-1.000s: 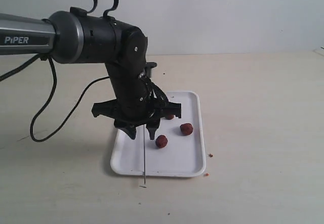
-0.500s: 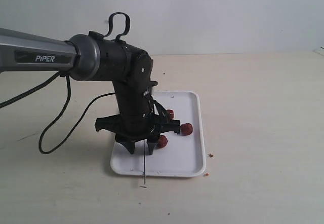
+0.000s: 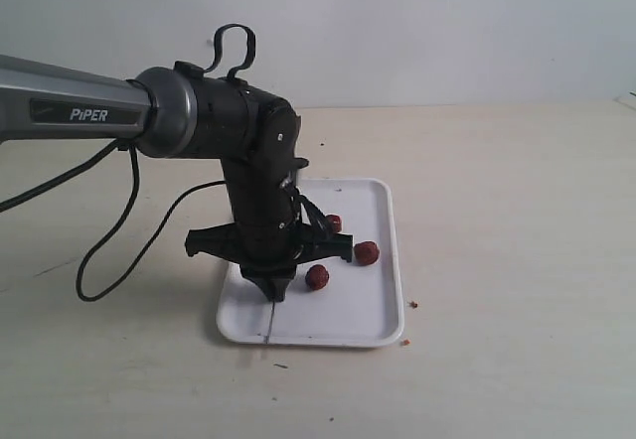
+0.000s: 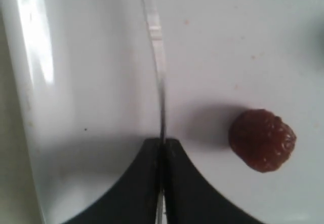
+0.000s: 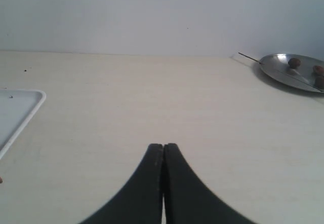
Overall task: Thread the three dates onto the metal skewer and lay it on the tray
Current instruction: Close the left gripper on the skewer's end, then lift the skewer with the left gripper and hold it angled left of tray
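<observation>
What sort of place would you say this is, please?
Probably a robotics lab bench: a bare pale tabletop, a blank wall, a PIPER-branded arm, and a white tray holding dates.

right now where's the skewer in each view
Exterior: skewer sticks out under the left claw, toward the near rim of the tray.
Left wrist: skewer runs from the shut claw across the tray, a date beside it.
Right wrist: not in it.
Shared landmark: the white tray.
</observation>
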Robot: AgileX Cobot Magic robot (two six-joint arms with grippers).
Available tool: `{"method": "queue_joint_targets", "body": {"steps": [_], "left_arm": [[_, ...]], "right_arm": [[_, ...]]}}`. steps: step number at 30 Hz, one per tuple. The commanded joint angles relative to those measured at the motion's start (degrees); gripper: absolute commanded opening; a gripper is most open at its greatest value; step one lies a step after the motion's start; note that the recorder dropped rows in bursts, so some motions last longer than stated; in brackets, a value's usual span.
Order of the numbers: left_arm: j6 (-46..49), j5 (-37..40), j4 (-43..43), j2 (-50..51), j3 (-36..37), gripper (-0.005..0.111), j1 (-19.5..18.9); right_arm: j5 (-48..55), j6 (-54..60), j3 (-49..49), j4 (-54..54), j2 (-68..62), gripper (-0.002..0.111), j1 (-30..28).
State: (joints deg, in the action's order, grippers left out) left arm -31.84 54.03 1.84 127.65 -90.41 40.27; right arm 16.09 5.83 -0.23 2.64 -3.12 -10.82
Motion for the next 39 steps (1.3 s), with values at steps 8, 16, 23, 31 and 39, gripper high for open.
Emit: {"method": "queue_joint_targets", "body": {"steps": [8, 16, 23, 31, 39], "left_arm": [[-1.06, 0.13, -0.34, -3.71, -0.23, 0.000, -0.94], [5.62, 5.94, -5.58, -14.54, -0.23, 0.000, -0.93], [10.42, 14.77, -9.99, -21.96, 1.03, 0.000, -0.83], [12.70, 10.51, -10.08, -32.77, 14.57, 0.000, -0.83], [21.91, 9.81, -10.56, -40.32, 32.04, 0.000, -0.83]], "right_arm": [[-0.90, -0.11, 0.23, 0.24, 0.17, 0.000, -0.29], [-0.90, -0.11, 0.23, 0.24, 0.17, 0.000, -0.29], [-0.90, -0.11, 0.23, 0.24, 0.17, 0.000, -0.29], [-0.90, 0.21, 0.23, -0.82, 0.17, 0.000, -0.29], [-0.79, 0.53, 0.23, -6.53, 0.17, 0.000, -0.29]]}}
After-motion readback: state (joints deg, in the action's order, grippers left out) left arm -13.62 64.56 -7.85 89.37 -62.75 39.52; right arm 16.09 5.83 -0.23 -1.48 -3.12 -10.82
